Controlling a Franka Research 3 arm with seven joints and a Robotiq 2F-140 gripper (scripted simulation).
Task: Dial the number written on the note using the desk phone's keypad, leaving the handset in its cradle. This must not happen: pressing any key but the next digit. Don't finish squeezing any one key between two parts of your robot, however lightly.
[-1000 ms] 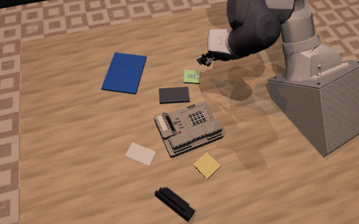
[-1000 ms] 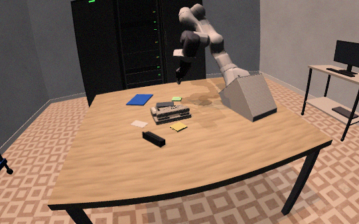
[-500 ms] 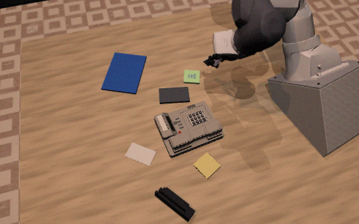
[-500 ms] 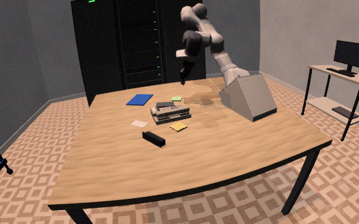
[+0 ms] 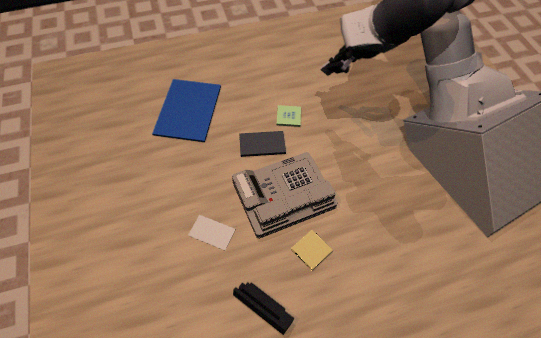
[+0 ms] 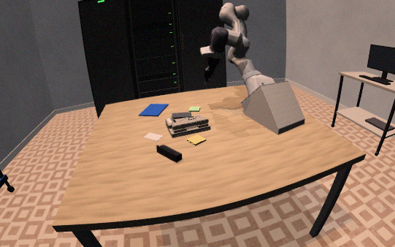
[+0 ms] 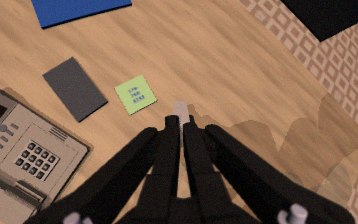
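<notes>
The grey desk phone (image 5: 284, 192) lies mid-table with its handset (image 5: 249, 189) in the cradle along the near side and its dark keypad (image 5: 297, 177) on the right. It also shows in the wrist view (image 7: 23, 160), with the keypad (image 7: 37, 160) in sight. The green note (image 5: 289, 115) with small printed digits lies beyond the phone, and shows in the wrist view (image 7: 135, 94). My gripper (image 5: 331, 67) is shut and empty, high above the table, right of and beyond the note. In the wrist view the fingertips (image 7: 180, 120) sit just right of the note.
A dark grey card (image 5: 262, 143) lies between note and phone. A blue book (image 5: 187, 110) lies far left, a white card (image 5: 212, 232) and a yellow pad (image 5: 312, 249) near the phone's front, and a black block (image 5: 263, 307) nearer. The robot's base pedestal (image 5: 485, 155) stands at the right.
</notes>
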